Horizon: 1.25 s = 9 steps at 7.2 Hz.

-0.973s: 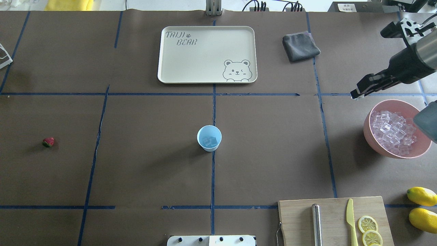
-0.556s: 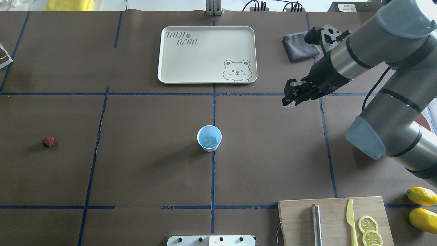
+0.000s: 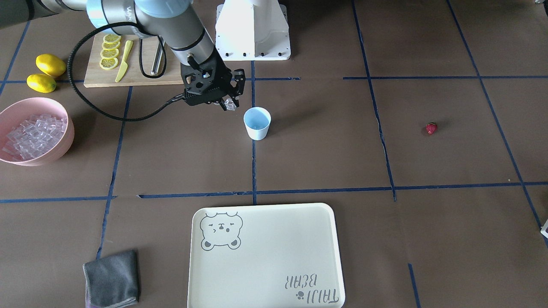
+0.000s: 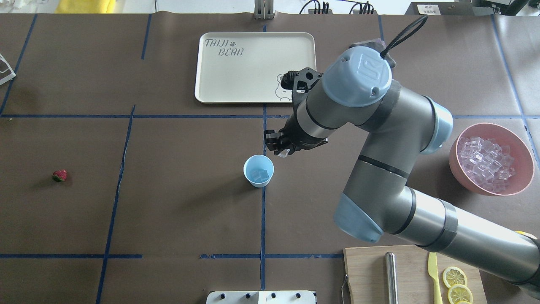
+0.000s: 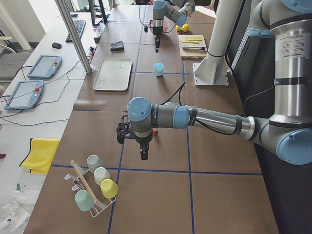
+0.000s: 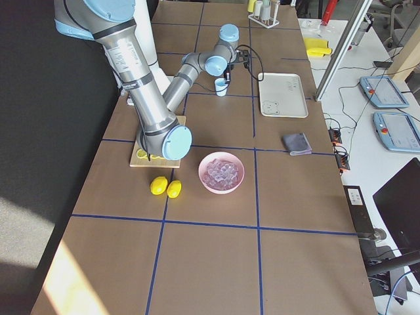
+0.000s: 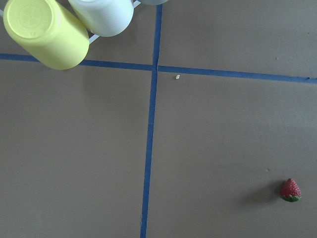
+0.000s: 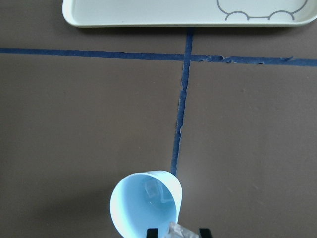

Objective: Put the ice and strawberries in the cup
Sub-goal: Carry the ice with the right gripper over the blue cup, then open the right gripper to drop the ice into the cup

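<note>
The right gripper (image 4: 279,147) is clenched on one clear ice cube (image 3: 231,105). Its two black fingers (image 8: 152,233) are drawn in close, with the cube pinched between their tips. It hangs just beside the cup (image 4: 258,170), on the robot's right and slightly to the far side. The cube is near the rim but not touching it.

The left gripper (image 5: 144,152) points down over bare table far off to the robot's left. From here I cannot tell whether its fingers are parted or closed.

A pink bowl (image 4: 454,162) heaped with ice sits well apart on the right. A cream tray (image 4: 253,67) lies beyond the cup, and the right arm's bulk covers one of its corners in the overhead view. Two lemons (image 3: 45,72) and a cutting board (image 3: 92,79) are on the robot's side.

The cup stands upright on a blue tape line. It is pale blue, with a couple of clear cubes (image 4: 259,175) in the bottom. The strawberry (image 4: 60,175) lies on the table well to the left, red with a green cap.
</note>
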### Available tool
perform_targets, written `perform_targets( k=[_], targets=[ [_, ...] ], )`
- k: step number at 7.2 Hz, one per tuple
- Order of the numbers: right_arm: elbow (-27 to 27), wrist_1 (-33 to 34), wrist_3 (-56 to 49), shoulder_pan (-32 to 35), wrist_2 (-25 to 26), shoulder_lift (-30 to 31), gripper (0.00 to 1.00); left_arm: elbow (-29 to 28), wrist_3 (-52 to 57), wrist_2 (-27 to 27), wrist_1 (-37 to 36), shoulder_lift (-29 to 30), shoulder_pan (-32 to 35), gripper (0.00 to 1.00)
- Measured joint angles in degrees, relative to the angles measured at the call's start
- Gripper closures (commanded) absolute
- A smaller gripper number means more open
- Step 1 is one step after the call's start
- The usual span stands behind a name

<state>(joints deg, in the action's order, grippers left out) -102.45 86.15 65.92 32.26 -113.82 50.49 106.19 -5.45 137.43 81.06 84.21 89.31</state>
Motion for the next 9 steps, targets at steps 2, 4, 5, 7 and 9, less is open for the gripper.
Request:
perform_targets(
  k=[2, 4, 5, 7, 9],
  targets=[
    [5.2, 0.0, 1.2, -2.8, 3.4, -4.0, 1.0, 0.0, 0.0, 0.0, 0.0, 0.0, 0.0, 0.0],
    [6.8, 0.1, 1.9, -4.5, 5.1, -5.0, 0.42, -0.1, 0.0, 0.0, 0.0, 0.0, -0.2, 0.0],
    [6.9, 0.1, 2.2, -4.7, 5.3, -5.0, 0.01, -0.2, -0.6, 0.0, 0.1, 0.0, -0.3, 0.0],
    [6.6, 0.3, 2.4, -4.8, 5.4, -4.9, 0.01, -0.3, -2.0, 0.0, 0.5, 0.2, -0.6, 0.0],
    [5.4, 0.7, 2.4, -4.0, 4.7, -4.5, 0.01, 0.0, -3.0, 0.0, 0.8, 0.3, -3.3, 0.0]
  ],
)
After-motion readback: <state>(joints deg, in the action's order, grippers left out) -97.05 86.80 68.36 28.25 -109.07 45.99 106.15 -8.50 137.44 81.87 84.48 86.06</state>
